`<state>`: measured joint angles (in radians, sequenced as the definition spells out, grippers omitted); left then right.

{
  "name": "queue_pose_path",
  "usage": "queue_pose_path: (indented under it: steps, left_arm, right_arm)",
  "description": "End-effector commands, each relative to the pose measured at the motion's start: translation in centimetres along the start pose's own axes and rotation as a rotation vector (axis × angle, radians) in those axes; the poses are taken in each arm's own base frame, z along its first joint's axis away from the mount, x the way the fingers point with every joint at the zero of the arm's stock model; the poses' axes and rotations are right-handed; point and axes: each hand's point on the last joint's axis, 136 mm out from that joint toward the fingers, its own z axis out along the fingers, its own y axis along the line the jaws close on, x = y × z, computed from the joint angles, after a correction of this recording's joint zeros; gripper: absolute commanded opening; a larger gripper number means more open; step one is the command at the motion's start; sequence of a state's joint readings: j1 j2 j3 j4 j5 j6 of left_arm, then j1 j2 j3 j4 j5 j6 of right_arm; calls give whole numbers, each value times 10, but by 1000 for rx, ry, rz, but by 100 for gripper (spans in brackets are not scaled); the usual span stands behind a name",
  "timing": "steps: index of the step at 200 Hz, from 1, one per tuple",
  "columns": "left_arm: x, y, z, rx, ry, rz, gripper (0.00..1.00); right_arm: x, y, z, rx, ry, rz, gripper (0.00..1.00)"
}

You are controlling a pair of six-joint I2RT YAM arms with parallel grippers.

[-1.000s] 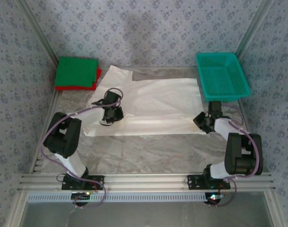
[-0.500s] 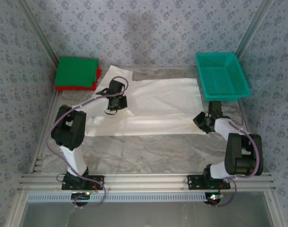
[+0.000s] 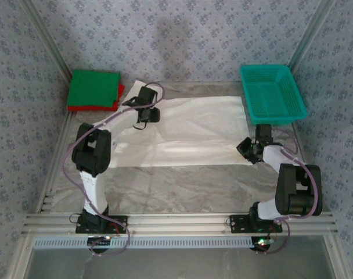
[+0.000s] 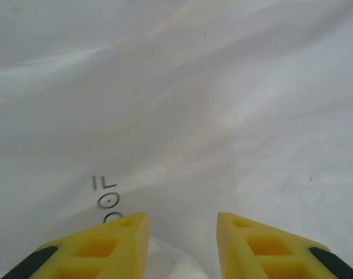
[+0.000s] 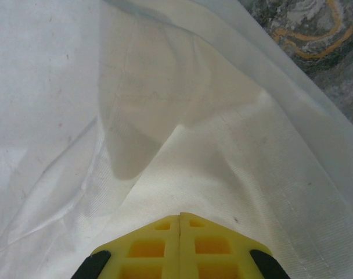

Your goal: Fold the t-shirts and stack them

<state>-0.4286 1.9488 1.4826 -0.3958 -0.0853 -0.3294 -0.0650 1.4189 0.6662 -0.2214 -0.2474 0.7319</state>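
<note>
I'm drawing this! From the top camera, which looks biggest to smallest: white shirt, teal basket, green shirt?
Largest: white shirt, spread out.
Next: teal basket.
Smallest: green shirt, folded, a bit smaller than the basket.

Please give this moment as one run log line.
left hand: open, over off-white t-shirt | right hand: shut on its near right corner | green t-shirt on red t-shirt: far left

Left arm reaches far forward, left gripper [image 4: 182, 232] fingers parted; right arm bent close, right gripper [image 5: 180, 220] fingers pressed together
</note>
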Motion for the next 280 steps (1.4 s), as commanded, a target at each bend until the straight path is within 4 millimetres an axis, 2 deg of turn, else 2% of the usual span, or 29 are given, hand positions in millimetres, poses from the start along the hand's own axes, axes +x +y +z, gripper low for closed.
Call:
queue_pose_path:
  steps: [1,22,42,62,88,119,140,181,209,248,264,280]
  left_arm:
    - [-7,15,-53,-30,-132,-22,38]
    - [11,37,-81,-43,-204,-120,40]
    - [42,65,-91,-75,-198,-219,39]
    - [75,91,-87,-86,-151,-300,36]
    - [109,113,-71,-70,-69,-400,33]
    - [130,123,-56,-74,-19,-451,33]
    - [145,134,-45,-103,23,-488,33]
    - [179,148,-29,-92,102,-595,33]
    - [195,145,-35,-87,134,-617,33]
    - [225,136,-56,-68,194,-661,35]
    - [220,132,-69,-42,159,-661,36]
    - [200,125,-81,-12,115,-613,36]
  right_arm:
    - [-3,10,-7,-14,-1,-35,0]
    - [-3,19,-10,-32,-13,-84,0]
    - [0,39,-16,-49,-25,-197,0]
    - [5,54,-22,-34,-41,-324,0]
    - [1,60,-21,-22,-67,-343,0]
    - [3,47,2,34,10,-270,0]
    - [5,29,16,58,27,-172,0]
    - [18,-5,24,86,58,-28,0]
    - [33,-23,12,80,-12,46,0]
    - [69,-44,-3,97,6,121,0]
    - [73,-49,-8,101,-9,110,0]
    - [66,-45,-14,115,-27,62,0]
